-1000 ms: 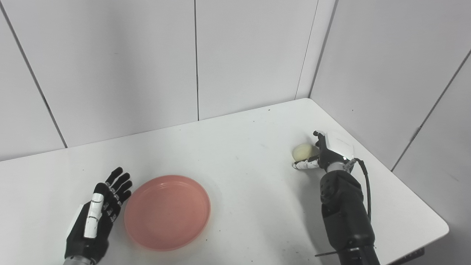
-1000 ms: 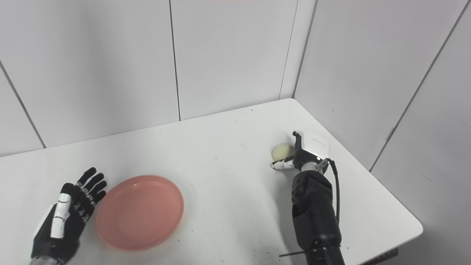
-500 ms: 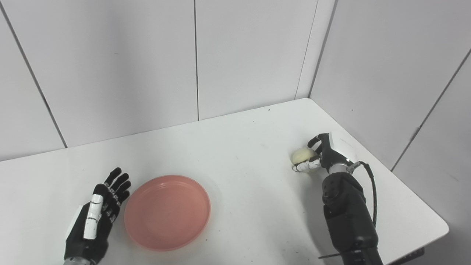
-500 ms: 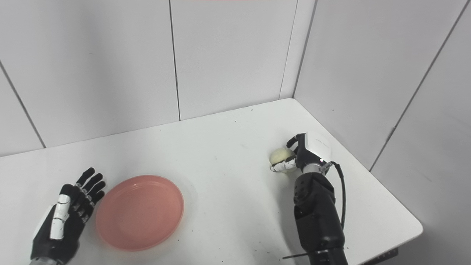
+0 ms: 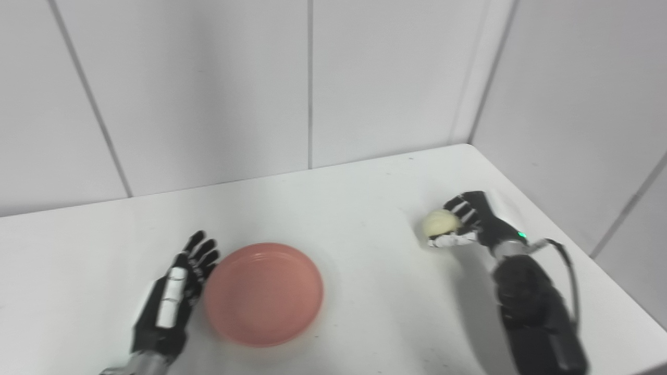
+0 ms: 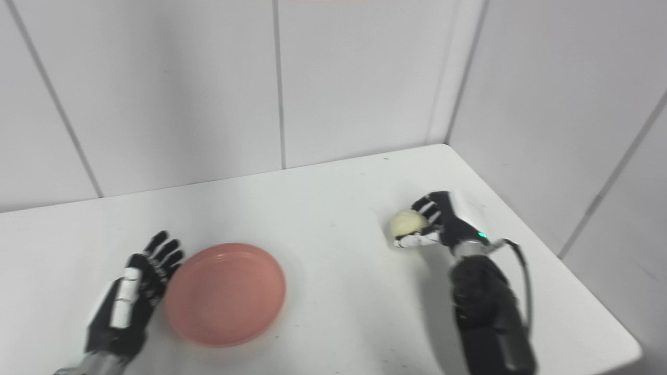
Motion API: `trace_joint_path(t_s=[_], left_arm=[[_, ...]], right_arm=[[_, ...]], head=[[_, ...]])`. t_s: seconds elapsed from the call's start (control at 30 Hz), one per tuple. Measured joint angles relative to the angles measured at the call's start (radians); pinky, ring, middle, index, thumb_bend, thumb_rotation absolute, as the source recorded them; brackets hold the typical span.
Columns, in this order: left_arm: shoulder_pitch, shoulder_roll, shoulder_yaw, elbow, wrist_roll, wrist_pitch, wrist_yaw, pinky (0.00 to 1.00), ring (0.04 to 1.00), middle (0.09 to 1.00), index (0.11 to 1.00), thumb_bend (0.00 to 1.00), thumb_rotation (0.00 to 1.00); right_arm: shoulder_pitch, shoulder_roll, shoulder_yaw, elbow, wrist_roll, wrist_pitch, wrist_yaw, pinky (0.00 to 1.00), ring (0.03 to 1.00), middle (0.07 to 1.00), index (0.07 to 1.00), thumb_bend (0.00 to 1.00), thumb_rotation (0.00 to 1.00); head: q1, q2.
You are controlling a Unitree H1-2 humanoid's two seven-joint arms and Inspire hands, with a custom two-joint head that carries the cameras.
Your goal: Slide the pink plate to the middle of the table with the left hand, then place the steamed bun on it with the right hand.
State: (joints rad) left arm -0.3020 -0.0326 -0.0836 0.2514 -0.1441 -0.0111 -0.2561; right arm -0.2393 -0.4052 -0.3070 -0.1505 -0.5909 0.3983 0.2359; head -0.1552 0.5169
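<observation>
The pink plate [image 5: 263,292] lies on the white table [image 5: 365,291], left of the middle. My left hand [image 5: 172,302] is open, fingers straight, its side right at the plate's left rim. The pale steamed bun [image 5: 441,223] is at the right side of the table, wrapped by the fingers of my right hand [image 5: 469,221], which is shut on it and holds it a little above the tabletop. The same shows in the right eye view: plate [image 6: 225,292], left hand [image 6: 133,299], bun [image 6: 407,224], right hand [image 6: 437,221].
White wall panels close in the table at the back and the right, meeting at the far right corner [image 5: 469,143]. The table's right edge [image 5: 599,255] runs close beside my right arm.
The camera has shifted, so the whole scene sits further right. My right hand has closed its fingers round the bun and lifted it slightly. The left hand stays by the plate.
</observation>
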Motion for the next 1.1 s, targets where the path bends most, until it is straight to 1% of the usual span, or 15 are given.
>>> trace_joint_path(t_s=[0.07, 0.1, 0.13, 0.17, 0.2, 0.23, 0.27, 0.33, 0.37, 0.43, 0.57, 0.67, 0.83, 1.03, 1.1], left_arm=[[0.000, -0.017, -0.005, 0.000, 0.013, -0.001, 0.021, 0.97, 0.944, 0.939, 0.925, 0.62, 0.92], [0.000, -0.031, -0.011, 0.000, 0.019, -0.001, 0.030, 0.97, 0.945, 0.938, 0.925, 0.62, 0.92], [0.000, -0.034, -0.011, 0.001, 0.019, -0.001, 0.031, 0.97, 0.946, 0.938, 0.926, 0.62, 0.91], [0.000, -0.042, -0.013, 0.002, 0.019, -0.001, 0.033, 0.97, 0.946, 0.938, 0.926, 0.62, 0.91], [0.000, -0.050, -0.014, 0.004, 0.020, -0.001, 0.036, 0.99, 0.950, 0.939, 0.927, 0.62, 0.92], [0.000, -0.054, -0.016, 0.006, 0.021, -0.002, 0.040, 0.99, 0.952, 0.939, 0.927, 0.62, 0.93], [-0.001, -0.058, -0.019, 0.011, 0.025, -0.005, 0.046, 1.00, 0.954, 0.939, 0.926, 0.63, 0.93], [-0.007, -0.062, -0.027, 0.024, 0.047, -0.017, 0.056, 0.99, 0.952, 0.935, 0.921, 0.65, 0.93], [-0.011, -0.064, -0.030, 0.032, 0.055, -0.024, 0.062, 0.98, 0.950, 0.932, 0.919, 0.65, 0.92], [-0.023, -0.074, -0.031, 0.052, 0.066, -0.040, 0.075, 0.98, 0.952, 0.934, 0.921, 0.65, 0.93], [-0.043, -0.090, -0.037, 0.088, 0.088, -0.065, 0.092, 0.98, 0.949, 0.935, 0.923, 0.64, 0.94], [-0.046, -0.098, -0.042, 0.096, 0.092, -0.082, 0.097, 0.98, 0.950, 0.939, 0.925, 0.63, 0.96], [-0.046, -0.102, -0.040, 0.098, 0.092, -0.085, 0.099, 1.00, 0.959, 0.947, 0.933, 0.63, 0.95], [-0.046, -0.108, -0.040, 0.097, 0.092, -0.085, 0.100, 1.00, 0.958, 0.947, 0.934, 0.63, 0.97], [-0.045, -0.108, -0.041, 0.096, 0.092, -0.085, 0.100, 1.00, 0.957, 0.945, 0.933, 0.63, 0.96]], right_arm=[[0.003, -0.008, 0.009, -0.032, 0.063, -0.020, -0.001, 0.33, 0.382, 0.452, 0.520, 0.52, 0.00], [0.004, -0.012, 0.019, -0.052, 0.098, -0.031, -0.002, 0.34, 0.386, 0.454, 0.518, 0.52, 0.00], [0.004, -0.013, 0.022, -0.056, 0.105, -0.035, -0.002, 0.34, 0.389, 0.455, 0.517, 0.52, 0.00], [0.007, -0.014, 0.029, -0.066, 0.118, -0.037, -0.004, 0.34, 0.389, 0.456, 0.517, 0.52, 0.00], [0.011, -0.016, 0.041, -0.079, 0.137, -0.040, -0.004, 0.33, 0.383, 0.454, 0.519, 0.52, 0.00], [0.016, -0.018, 0.054, -0.088, 0.155, -0.049, -0.004, 0.33, 0.381, 0.454, 0.520, 0.52, 0.00], [0.020, -0.019, 0.064, -0.097, 0.174, -0.058, -0.004, 0.32, 0.378, 0.456, 0.518, 0.52, 0.00], [0.027, -0.018, 0.091, -0.123, 0.213, -0.066, -0.001, 0.32, 0.379, 0.463, 0.513, 0.52, 0.00], [0.028, -0.018, 0.104, -0.132, 0.222, -0.068, 0.001, 0.32, 0.378, 0.463, 0.513, 0.52, 0.00], [0.028, -0.018, 0.132, -0.155, 0.235, -0.070, 0.005, 0.32, 0.378, 0.464, 0.511, 0.52, 0.00], [0.031, -0.003, 0.187, -0.212, 0.240, -0.069, 0.006, 0.32, 0.375, 0.463, 0.514, 0.52, 0.00], [0.035, 0.008, 0.228, -0.220, 0.255, -0.072, 0.008, 0.32, 0.378, 0.461, 0.515, 0.52, 0.00], [0.038, 0.018, 0.308, -0.219, 0.273, -0.115, 0.021, 0.30, 0.362, 0.452, 0.519, 0.52, 0.00], [-0.009, 0.053, 0.393, -0.224, 0.239, -0.110, 0.035, 0.32, 0.381, 0.442, 0.525, 0.52, 0.00], [-0.020, 0.062, 0.416, -0.223, 0.227, -0.107, 0.038, 0.32, 0.386, 0.443, 0.525, 0.52, 0.00]], head=[[0.014, 0.003], [0.054, 0.012], [0.093, 0.018], [0.094, 0.018], [0.124, 0.020], [0.125, 0.020], [0.158, 0.018], [0.183, 0.018], [0.210, 0.018], [0.230, 0.020], [0.244, 0.020], [0.246, 0.021], [0.244, 0.023], [0.218, 0.022], [0.218, 0.022]])
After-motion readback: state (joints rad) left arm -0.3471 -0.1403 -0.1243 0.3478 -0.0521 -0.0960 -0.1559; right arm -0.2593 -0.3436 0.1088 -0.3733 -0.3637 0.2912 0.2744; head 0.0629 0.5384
